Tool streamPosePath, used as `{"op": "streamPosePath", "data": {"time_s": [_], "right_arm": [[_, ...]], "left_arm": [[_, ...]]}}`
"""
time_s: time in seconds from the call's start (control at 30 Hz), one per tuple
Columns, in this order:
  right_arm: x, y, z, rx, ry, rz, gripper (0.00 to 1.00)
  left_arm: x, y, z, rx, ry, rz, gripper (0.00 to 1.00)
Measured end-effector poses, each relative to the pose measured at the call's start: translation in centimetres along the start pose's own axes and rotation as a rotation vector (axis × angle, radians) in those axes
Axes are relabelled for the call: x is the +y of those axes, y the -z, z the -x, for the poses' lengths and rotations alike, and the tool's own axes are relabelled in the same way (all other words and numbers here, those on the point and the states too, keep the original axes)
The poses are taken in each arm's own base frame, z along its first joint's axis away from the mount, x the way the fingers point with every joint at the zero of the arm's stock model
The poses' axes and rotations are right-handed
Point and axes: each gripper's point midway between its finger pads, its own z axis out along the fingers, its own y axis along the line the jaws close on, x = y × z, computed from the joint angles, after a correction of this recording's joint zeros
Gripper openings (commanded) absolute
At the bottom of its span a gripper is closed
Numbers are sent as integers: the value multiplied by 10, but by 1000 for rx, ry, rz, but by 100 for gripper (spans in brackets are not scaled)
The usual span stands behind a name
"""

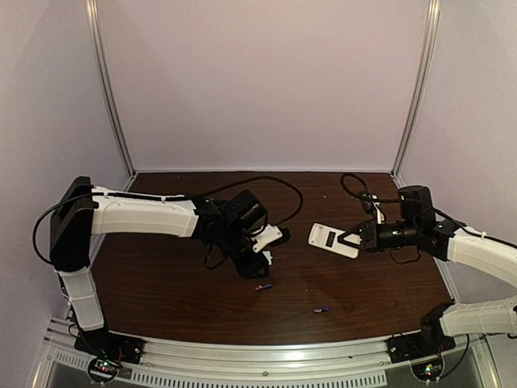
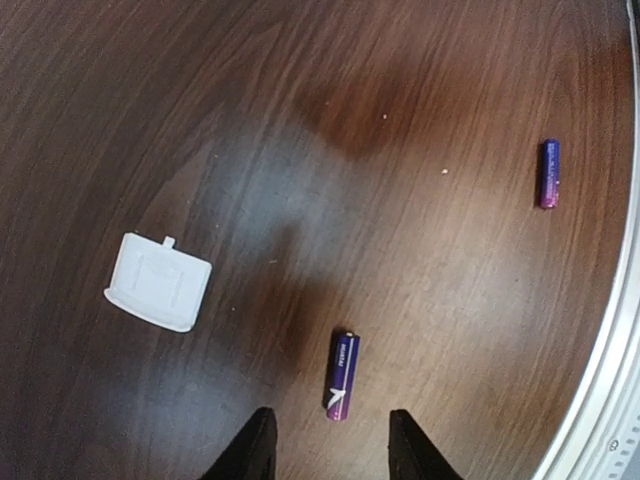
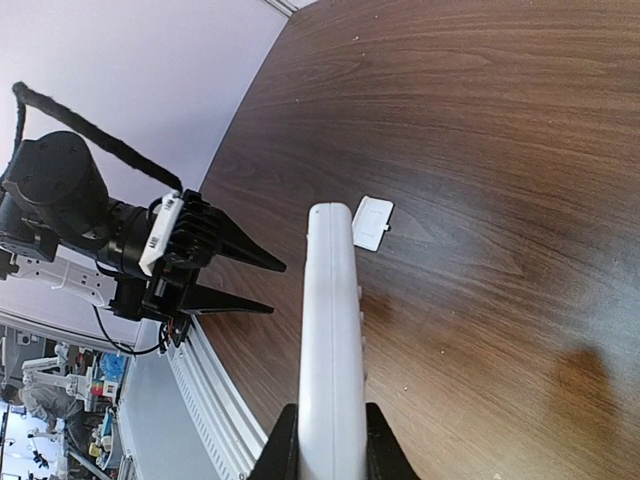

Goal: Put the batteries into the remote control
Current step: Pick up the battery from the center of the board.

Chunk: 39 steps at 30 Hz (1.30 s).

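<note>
One purple-blue battery (image 2: 342,376) lies on the table just ahead of my left gripper (image 2: 332,445), which is open and empty, with a finger on either side of the battery's near end. It also shows in the top view (image 1: 262,286), below the left gripper (image 1: 249,269). The second battery (image 2: 549,173) lies apart to the right, near the front edge (image 1: 322,309). My right gripper (image 1: 355,239) is shut on one end of the white remote control (image 1: 331,239). In the right wrist view the remote control (image 3: 330,330) is seen edge-on between the fingers (image 3: 283,447).
A thin white cover piece (image 2: 158,281) lies flat on the dark wooden table, left of the near battery; it also shows beyond the remote (image 3: 372,222). A metal rail (image 1: 266,356) runs along the table's front edge. Black cables trail at the back.
</note>
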Motion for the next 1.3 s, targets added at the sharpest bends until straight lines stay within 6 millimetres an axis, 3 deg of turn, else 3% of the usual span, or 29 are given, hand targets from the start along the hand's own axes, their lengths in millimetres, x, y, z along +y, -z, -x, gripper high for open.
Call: {"op": "streamPosePath", "data": {"time_s": [0.33,0.6,0.87,1.03,1.2,1.3], "right_arm": [[-4,2,2,-18,-3,-22,0],[-8,2,-2,-11,-11,-28,0],[-9,1,-3,-9,-15,-32,0],[-11,0,-3,-10,-18,-40,0],[-14,-3,-4,-28,-48,-29,0],[-13,-8,-8,-28,-73,-15,0]], "left_arm": [[5,-33,-9,141,-49,30,34],[-3,-45,-19,212,-101,24,28],[-7,-60,-33,281,-126,13,15],[-5,-60,-33,287,-132,27,1],[-2,-58,-31,260,-88,32,0],[12,-42,-27,180,1,46,0]]}}
